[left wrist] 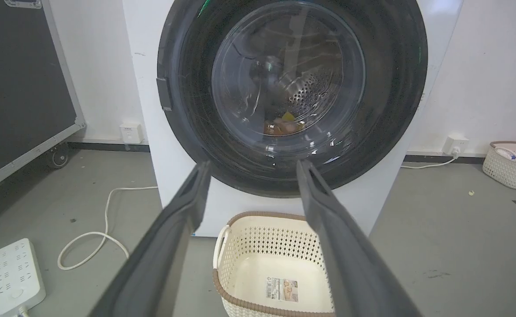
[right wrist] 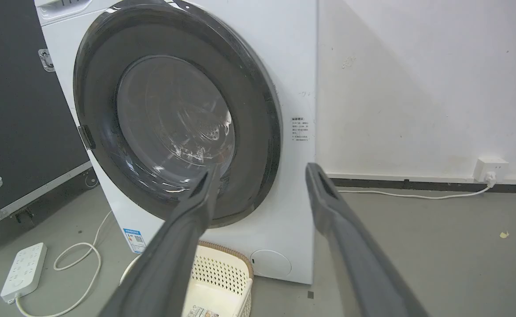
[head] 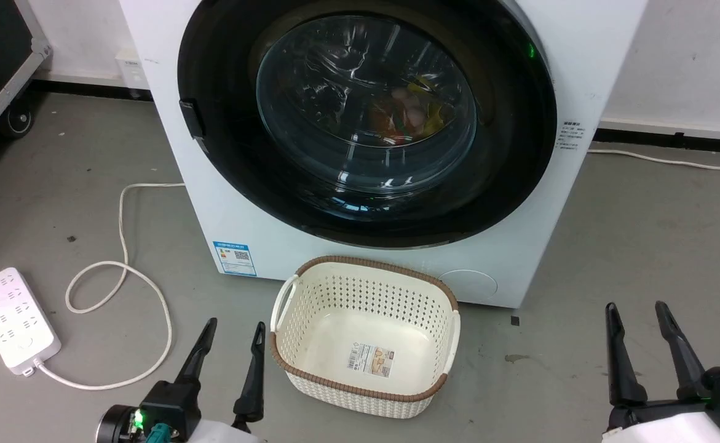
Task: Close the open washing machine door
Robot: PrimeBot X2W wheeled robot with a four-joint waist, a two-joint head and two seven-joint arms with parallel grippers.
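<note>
Floor (head: 642, 246), perhaps grey concrete, bears washing machine (head: 581, 61) and basket (head: 366, 295); left and right jaws apart.

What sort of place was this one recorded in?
Probably a lab or test room, not a home laundry: the washing machine stands on a plain grey floor beside a black wheeled flight case, a power strip lying loose nearby.

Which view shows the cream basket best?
The head view: the whole basket shows there, with rim, handles and label. In the left wrist view the left end effector and the bottom edge cut it off. The right wrist view catches one corner behind the right end effector.
</note>
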